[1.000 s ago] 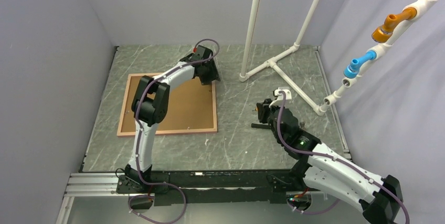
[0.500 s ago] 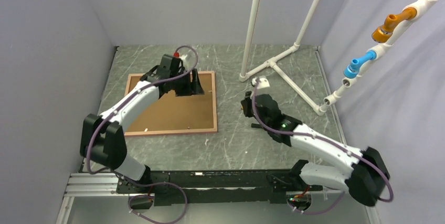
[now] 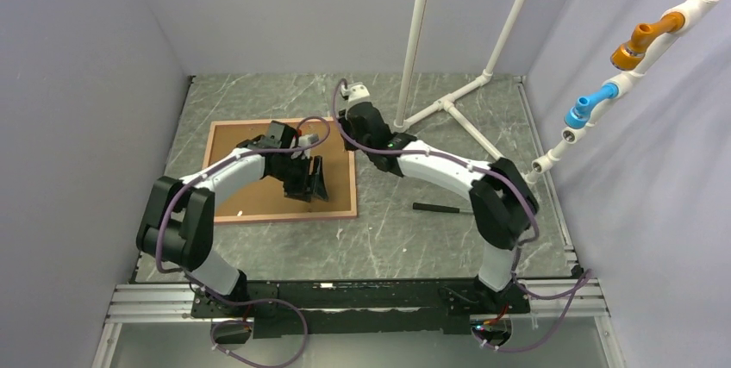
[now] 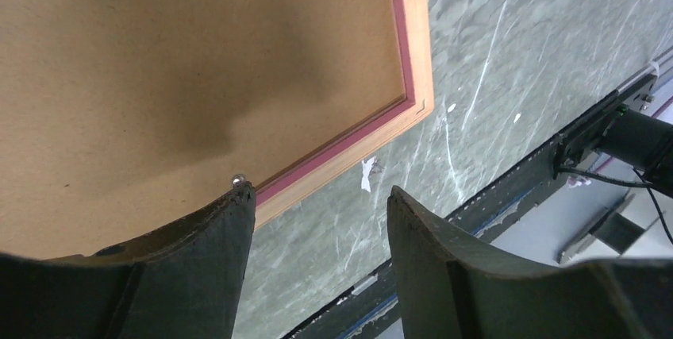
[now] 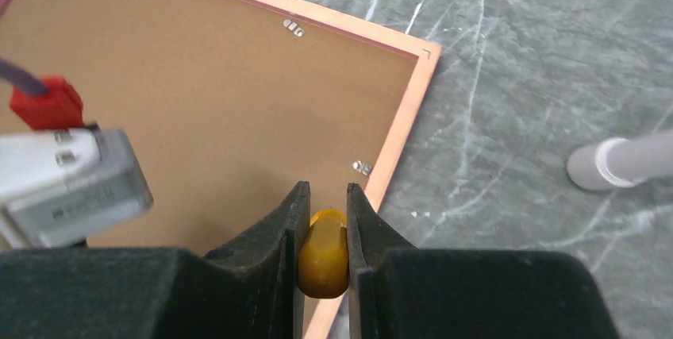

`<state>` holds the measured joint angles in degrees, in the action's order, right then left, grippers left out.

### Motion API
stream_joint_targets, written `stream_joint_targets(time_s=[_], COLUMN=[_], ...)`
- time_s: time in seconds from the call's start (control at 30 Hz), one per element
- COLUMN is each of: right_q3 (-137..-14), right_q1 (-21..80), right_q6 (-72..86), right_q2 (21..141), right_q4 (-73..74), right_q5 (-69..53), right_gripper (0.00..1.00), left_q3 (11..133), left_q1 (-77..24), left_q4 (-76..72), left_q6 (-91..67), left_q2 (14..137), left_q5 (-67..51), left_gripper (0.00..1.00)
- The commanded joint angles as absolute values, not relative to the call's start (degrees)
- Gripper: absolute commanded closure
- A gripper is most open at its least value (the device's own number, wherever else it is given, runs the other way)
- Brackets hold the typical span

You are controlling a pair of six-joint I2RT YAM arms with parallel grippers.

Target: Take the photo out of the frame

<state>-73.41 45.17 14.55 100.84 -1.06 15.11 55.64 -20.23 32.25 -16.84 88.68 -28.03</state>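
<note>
The pink frame (image 3: 353,180) lies face down on the table, its brown backing board (image 3: 338,161) up. The photo is hidden under the board. My left gripper (image 3: 315,184) is open and empty above the frame's near right part; in the left wrist view (image 4: 319,192) one fingertip is over the board's near edge and the frame's border (image 4: 413,77) runs between the jaws. My right gripper (image 3: 351,135) hovers over the frame's right edge near the far corner. In the right wrist view (image 5: 325,188) it is shut on an amber tool handle (image 5: 323,263).
Small metal tabs (image 5: 362,167) hold the board along the frame's edges. A black rod-like tool (image 3: 441,208) lies on the table right of the frame. A white pipe stand (image 3: 448,105) occupies the far right, and its foot (image 5: 627,160) shows in the right wrist view.
My left gripper moved from the frame's far right corner to its near right part. My right arm swung left from mid-table to the frame's right edge, carrying the amber handle.
</note>
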Motion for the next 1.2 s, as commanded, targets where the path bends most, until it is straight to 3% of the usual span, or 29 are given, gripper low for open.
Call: stream_joint_targets(time_s=[0.0,0.13,0.43,1.17], right_q3=[-82.24,-85.45,-80.38,-84.93], right_q1=[44.63,44.65,44.66,42.65], right_q6=[12.02,11.24,8.14,4.61], right_q2=[107.32,110.92,111.38,116.85], right_q4=[1.26,3.02,-4.74,-7.1], right_q5=[15.31,16.21,20.76,17.51], right_gripper=[1.0,1.0,1.0,1.0], left_q3=[54.59,53.84,52.69,51.77], left_q1=[-19.67,-19.59,-17.85,-16.44], left_q4=[28.46,26.88,26.45,24.92], left_q6=[-18.81,-21.25,-23.7,-25.53], left_q2=[90.8,92.85,94.46,98.0], left_q5=[-34.18,-35.34,-32.99,-34.28], left_gripper=[0.36,0.38,0.4,0.42])
